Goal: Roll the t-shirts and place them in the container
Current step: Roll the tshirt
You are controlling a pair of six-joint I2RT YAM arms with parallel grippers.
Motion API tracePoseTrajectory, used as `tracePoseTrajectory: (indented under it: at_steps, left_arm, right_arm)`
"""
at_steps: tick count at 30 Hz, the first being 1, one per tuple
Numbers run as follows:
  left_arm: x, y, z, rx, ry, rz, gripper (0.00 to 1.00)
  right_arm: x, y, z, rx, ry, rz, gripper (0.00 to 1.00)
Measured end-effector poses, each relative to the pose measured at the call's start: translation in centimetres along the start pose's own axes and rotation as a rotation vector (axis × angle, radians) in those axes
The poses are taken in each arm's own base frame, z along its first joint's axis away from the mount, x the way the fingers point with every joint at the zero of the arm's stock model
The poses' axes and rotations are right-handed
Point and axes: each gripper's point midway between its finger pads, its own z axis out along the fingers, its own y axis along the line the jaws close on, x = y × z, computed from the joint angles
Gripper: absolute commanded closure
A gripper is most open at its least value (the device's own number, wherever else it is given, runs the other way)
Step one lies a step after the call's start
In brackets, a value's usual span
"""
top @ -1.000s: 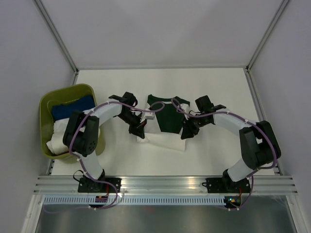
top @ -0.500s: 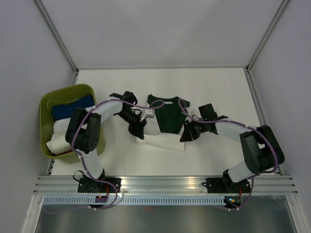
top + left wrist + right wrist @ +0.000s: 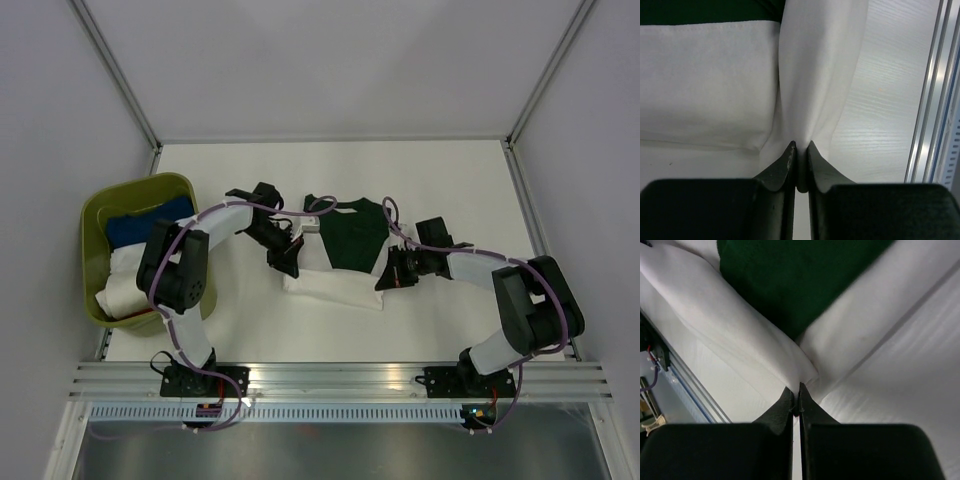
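The white t-shirt (image 3: 335,288) lies flat in the middle of the table, with the dark green t-shirt (image 3: 352,235) spread on its far part. My left gripper (image 3: 285,262) is at the white shirt's left edge. In the left wrist view, this left gripper (image 3: 800,150) is shut on a raised fold of the white t-shirt (image 3: 705,85). My right gripper (image 3: 386,278) is at the shirt's right edge. The right wrist view shows the right gripper (image 3: 796,392) pinching a ridge of the white t-shirt (image 3: 900,340) just below the green t-shirt (image 3: 790,280).
An olive-green basket (image 3: 95,215) stands at the table's left edge and holds blue and white cloth. The aluminium rail (image 3: 340,378) runs along the near edge, and white walls enclose the table.
Both grippers have shut on the white shirt's side edges. The right gripper came slightly nearer and lower, and the green shirt still lies on the white one.
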Motion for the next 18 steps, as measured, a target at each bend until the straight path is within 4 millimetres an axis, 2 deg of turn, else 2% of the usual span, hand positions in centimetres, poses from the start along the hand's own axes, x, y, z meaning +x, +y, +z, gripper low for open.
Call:
tracePoseTrajectory:
  at_steps: [1,2,3,4,7,10,12,14,15,18]
  left_arm:
    - [-0.1,0.4,0.2,-0.008,-0.005,-0.013,0.93]
    - [-0.2,0.8,0.4,-0.017,-0.011,-0.031,0.94]
    - [-0.3,1.2,0.6,-0.026,-0.016,-0.045,0.95]
    - [-0.5,1.5,0.7,-0.035,-0.019,-0.063,0.96]
    - [-0.2,2.7,1.0,-0.079,-0.001,-0.110,0.91]
    - [0.2,3.3,0.9,-0.116,0.021,-0.142,0.86]
    - [0.2,3.5,0.8,-0.128,0.025,-0.151,0.85]
    - [0.2,3.6,0.8,-0.135,0.025,-0.160,0.85]
    - [0.2,3.6,0.9,-0.137,0.025,-0.162,0.85]
    - [0.1,3.6,0.9,-0.139,0.026,-0.169,0.85]
  right_arm:
    - [-0.1,-0.4,-0.1,0.017,-0.008,0.010,0.93]
    - [-0.1,-0.8,-0.2,0.034,-0.017,0.017,0.89]
    - [-0.3,-1.1,-0.3,0.049,-0.028,0.013,0.77]
    - [-0.4,-1.3,-0.4,0.066,-0.037,0.007,0.73]
    - [-1.0,-2.6,-1.2,0.154,-0.071,-0.036,0.62]
    - [-2.6,-2.9,-3.5,0.250,-0.151,-0.131,0.53]
    - [-4.5,-1.9,-5.7,0.294,-0.245,-0.249,0.50]
    - [-6.2,-0.1,-8.0,0.329,-0.343,-0.407,0.48]
    - [-6.9,1.4,-9.0,0.345,-0.389,-0.528,0.45]
    - [-6.2,5.5,-8.8,0.341,-0.411,-0.833,0.41]
